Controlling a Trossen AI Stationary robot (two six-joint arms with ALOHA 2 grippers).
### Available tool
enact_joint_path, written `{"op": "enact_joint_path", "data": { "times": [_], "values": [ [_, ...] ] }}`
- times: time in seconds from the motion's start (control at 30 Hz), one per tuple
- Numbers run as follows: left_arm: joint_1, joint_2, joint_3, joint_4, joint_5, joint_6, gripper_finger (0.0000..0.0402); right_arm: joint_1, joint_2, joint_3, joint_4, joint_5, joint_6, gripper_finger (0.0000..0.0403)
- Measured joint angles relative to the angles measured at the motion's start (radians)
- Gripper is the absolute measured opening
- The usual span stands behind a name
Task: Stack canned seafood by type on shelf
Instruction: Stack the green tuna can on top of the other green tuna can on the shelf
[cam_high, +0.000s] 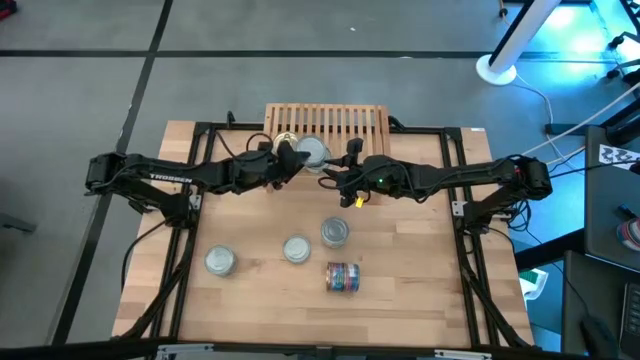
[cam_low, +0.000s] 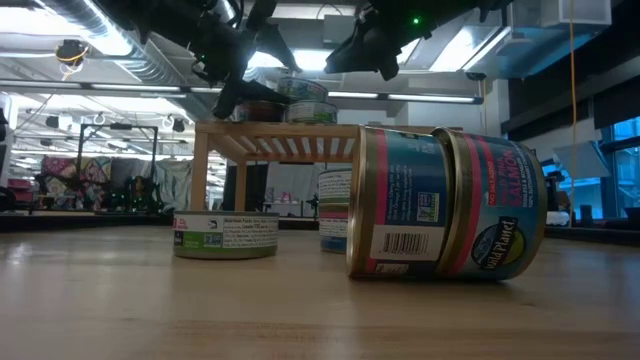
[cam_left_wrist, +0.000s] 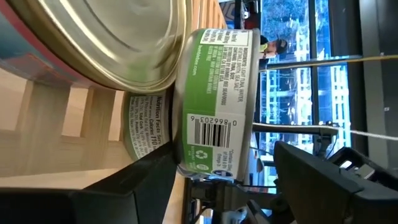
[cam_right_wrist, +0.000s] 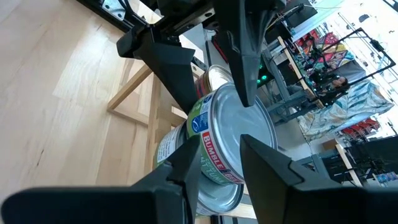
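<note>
Low light-wood shelf (cam_high: 345, 118) at the far edge of the table (cam_high: 260, 300), with a stack of two tins on its slatted top: a green-labelled tin (cam_left_wrist: 214, 99) uppermost, resting on another tin (cam_left_wrist: 144, 127) beneath. A gold-lidded tin (cam_high: 285, 142) just beside that stack on the shelf. Left gripper (cam_high: 296, 158) at the stack, jaws spread wide to either side of the green-labelled tin, one finger (cam_left_wrist: 134, 186) close by its side and the other standing clear, so nothing gripped. Right gripper (cam_high: 330, 177) hovering just beside the same stack from the other side, jaws partly parted and holding nothing; the silver lid (cam_right_wrist: 239, 140) framed between its fingers in the right wrist view. More tins on the table in front: one silver-lidded tin (cam_high: 220, 261) towards the left, another (cam_high: 296, 249) in the middle, a third (cam_high: 335, 232) near it, and two multicoloured blue-red tins (cam_high: 343, 277) lying on their sides nearest the front edge.
</note>
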Motion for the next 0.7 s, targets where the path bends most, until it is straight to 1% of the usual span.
{"op": "enact_joint_path", "data": {
  "times": [0.27,0.53,0.63,0.7],
  "values": [
    [-0.001,0.003,-0.002,-0.035,0.007,0.109,0.0265,0.000,0.000,0.000,0.000,0.000,0.000,0.0115],
    [-0.001,0.002,0.000,-0.041,0.004,0.112,0.0265,0.000,0.000,0.000,0.000,0.000,0.000,0.0115],
    [0.001,0.002,0.000,-0.039,-0.001,0.067,0.0265,0.000,0.000,0.000,0.000,0.000,0.000,0.0115],
    [0.001,0.002,0.000,-0.038,-0.001,0.064,0.0265,0.000,0.000,0.000,0.000,0.000,0.000,0.0115]
  ]
}}
